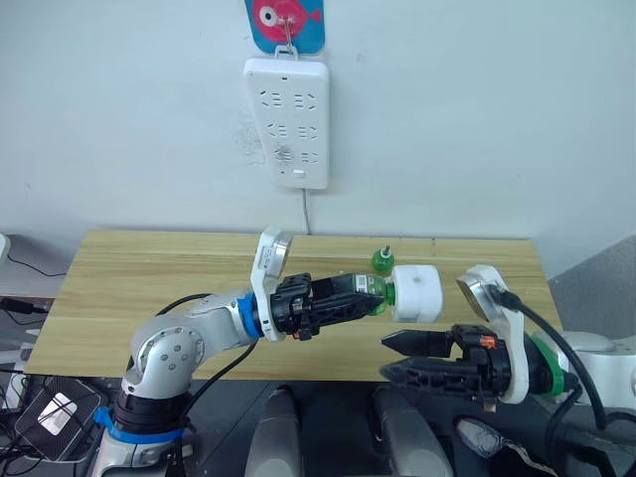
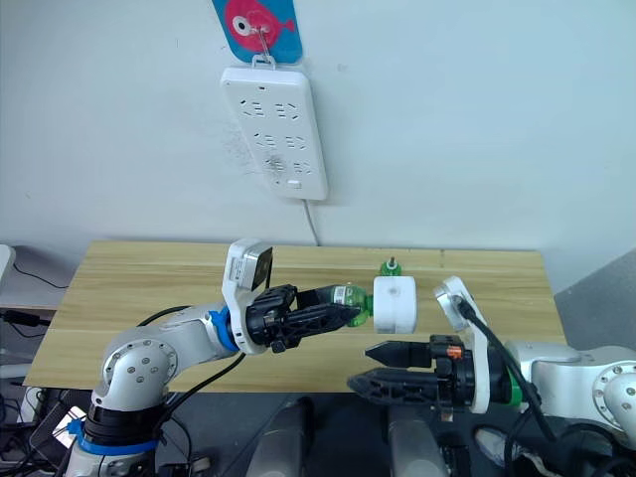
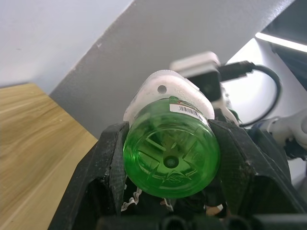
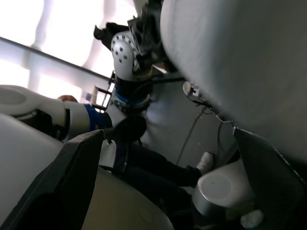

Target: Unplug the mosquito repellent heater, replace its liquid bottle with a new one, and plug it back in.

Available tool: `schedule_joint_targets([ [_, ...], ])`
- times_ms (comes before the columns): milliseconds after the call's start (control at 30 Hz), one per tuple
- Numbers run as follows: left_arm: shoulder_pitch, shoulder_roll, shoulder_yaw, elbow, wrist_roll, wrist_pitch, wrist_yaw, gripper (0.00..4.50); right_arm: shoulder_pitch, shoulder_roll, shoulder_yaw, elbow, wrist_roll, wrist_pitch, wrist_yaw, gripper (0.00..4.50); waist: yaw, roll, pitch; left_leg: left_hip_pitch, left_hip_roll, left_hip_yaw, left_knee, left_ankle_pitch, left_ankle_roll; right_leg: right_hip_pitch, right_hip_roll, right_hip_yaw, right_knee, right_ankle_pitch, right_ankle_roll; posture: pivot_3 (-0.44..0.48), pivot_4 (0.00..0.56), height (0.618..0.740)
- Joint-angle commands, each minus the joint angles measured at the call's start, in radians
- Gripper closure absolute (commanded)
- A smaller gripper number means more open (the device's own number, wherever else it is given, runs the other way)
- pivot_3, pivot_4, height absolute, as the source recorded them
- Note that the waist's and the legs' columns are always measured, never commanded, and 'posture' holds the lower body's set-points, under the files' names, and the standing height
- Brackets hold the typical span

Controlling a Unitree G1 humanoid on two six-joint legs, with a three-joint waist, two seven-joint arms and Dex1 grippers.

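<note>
My left gripper (image 1: 366, 294) is shut on a green liquid bottle (image 1: 370, 291), held sideways above the table's front half. The bottle's neck end sits in the white mosquito repellent heater (image 1: 417, 292), which hangs off it to the right. In the left wrist view the bottle's round base (image 3: 169, 153) is clamped between both fingers, with the heater (image 3: 163, 88) behind it. My right gripper (image 1: 388, 356) is open just in front of the heater, its fingers pointing left and touching nothing. A second green bottle (image 1: 382, 260) stands upright on the table behind the heater.
A long white power strip (image 1: 288, 121) hangs on the wall under a blue and pink fish hook (image 1: 285, 20), its cord dropping behind the wooden table (image 1: 149, 288). The strip's sockets are unoccupied.
</note>
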Motion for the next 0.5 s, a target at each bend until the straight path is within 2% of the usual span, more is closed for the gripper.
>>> schedule_joint_targets([
  [33, -0.005, 0.009, 0.016, -0.024, -0.017, -0.011, -0.022, 2.18, 0.060, -0.067, -0.158, -0.035, -0.040, 0.023, 0.109, 0.97, 0.000, 0.000, 0.000, 0.000, 0.000, 0.000, 0.000, 0.000, 0.000, 0.000, 0.000, 0.000, 0.000, 0.000, 0.000, -0.045, 0.255, 0.735],
  [133, -0.004, 0.032, 0.019, -0.021, -0.028, 0.001, -0.043, 2.18, 0.091, -0.118, -0.295, 0.017, -0.034, 0.037, 0.161, 2.07, -0.001, -0.001, -0.001, 0.000, 0.000, 0.000, 0.000, 0.000, 0.000, 0.001, 0.000, 0.000, 0.000, 0.000, 0.000, -0.061, 0.252, 0.735],
  [200, -0.003, 0.049, 0.015, -0.022, -0.033, 0.010, -0.062, 2.18, 0.093, -0.131, -0.344, 0.065, -0.063, 0.035, 0.177, 2.81, -0.002, -0.002, -0.003, 0.001, 0.000, 0.000, 0.000, 0.000, 0.000, 0.001, 0.000, 0.000, 0.000, 0.000, 0.000, -0.063, 0.252, 0.735],
  [333, -0.007, 0.082, -0.005, -0.028, -0.043, 0.033, -0.109, 2.18, 0.001, -0.091, -0.288, 0.164, -0.196, -0.011, 0.163, 4.40, -0.003, -0.005, -0.004, 0.001, 0.000, 0.001, 0.000, 0.000, 0.000, 0.001, 0.000, 0.000, 0.000, 0.000, 0.000, -0.066, 0.247, 0.735],
  [500, -0.018, 0.083, -0.012, -0.030, -0.056, 0.049, -0.122, 2.18, -0.161, 0.030, -0.117, 0.179, -0.303, -0.013, 0.135, 4.50, -0.009, -0.006, -0.006, 0.001, 0.000, 0.000, 0.000, 0.000, 0.000, 0.001, 0.000, 0.000, 0.000, 0.000, 0.000, -0.060, 0.246, 0.735],
])
